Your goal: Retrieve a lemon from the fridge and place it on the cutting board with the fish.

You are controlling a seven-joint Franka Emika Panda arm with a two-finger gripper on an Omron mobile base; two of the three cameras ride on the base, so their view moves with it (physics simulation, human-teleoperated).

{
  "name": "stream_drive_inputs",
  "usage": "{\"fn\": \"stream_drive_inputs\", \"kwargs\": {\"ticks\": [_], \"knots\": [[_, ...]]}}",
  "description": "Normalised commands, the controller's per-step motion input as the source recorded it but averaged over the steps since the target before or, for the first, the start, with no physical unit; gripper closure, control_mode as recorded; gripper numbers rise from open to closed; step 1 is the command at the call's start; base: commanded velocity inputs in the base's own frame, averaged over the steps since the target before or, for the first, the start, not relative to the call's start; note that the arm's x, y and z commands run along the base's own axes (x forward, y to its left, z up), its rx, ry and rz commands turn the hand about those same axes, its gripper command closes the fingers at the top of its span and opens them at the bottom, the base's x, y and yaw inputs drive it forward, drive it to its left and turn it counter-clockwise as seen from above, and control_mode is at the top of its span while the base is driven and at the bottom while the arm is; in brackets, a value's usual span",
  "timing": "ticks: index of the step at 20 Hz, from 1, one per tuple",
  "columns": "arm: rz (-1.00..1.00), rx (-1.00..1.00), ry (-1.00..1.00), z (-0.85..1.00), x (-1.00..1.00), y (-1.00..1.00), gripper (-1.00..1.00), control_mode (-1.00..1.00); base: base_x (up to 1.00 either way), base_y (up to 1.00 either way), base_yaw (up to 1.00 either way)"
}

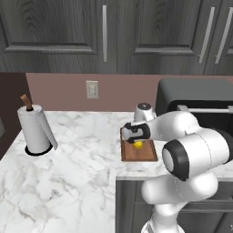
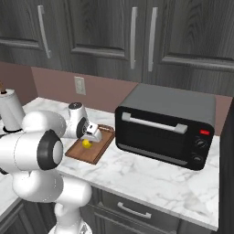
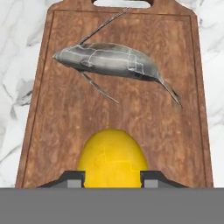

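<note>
The yellow lemon [image 3: 113, 159] sits between my gripper's [image 3: 112, 180] two dark fingertips [image 3: 73, 177], which are shut on its sides. It hovers just over the near end of the reddish-brown cutting board [image 3: 131, 118]. A grey fish [image 3: 109, 61] lies across the board's far half, near the handle cutout. From the base views, the lemon [image 1: 138, 144] [image 2: 85, 143] shows under the hand, low over the cutting board [image 1: 141, 156] [image 2: 89, 154] on the marble counter. The gripper [image 1: 137, 141] [image 2: 87, 140] points down at the board. The fridge is out of view.
A black toaster oven [image 2: 167, 125] [image 1: 195, 102] stands right of the board. A paper towel roll [image 1: 36, 129] [image 2: 10, 109] stands on the counter's left. Dark wall cabinets [image 1: 104, 32] hang overhead. The counter's front edge [image 2: 137, 183] runs just below the board.
</note>
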Motion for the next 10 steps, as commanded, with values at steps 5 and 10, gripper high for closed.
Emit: {"fn": "stream_drive_inputs", "kwargs": {"ticks": [5, 10], "knots": [[0.0, 0.0, 0.0, -0.05, 0.07, 0.0, 1.0, -1.0, 0.0, 0.0, 0.0], [0.0, 0.0, 0.0, 0.0, 0.0, 0.0, 1.0, -1.0, 0.0, 0.0, 0.0]]}}
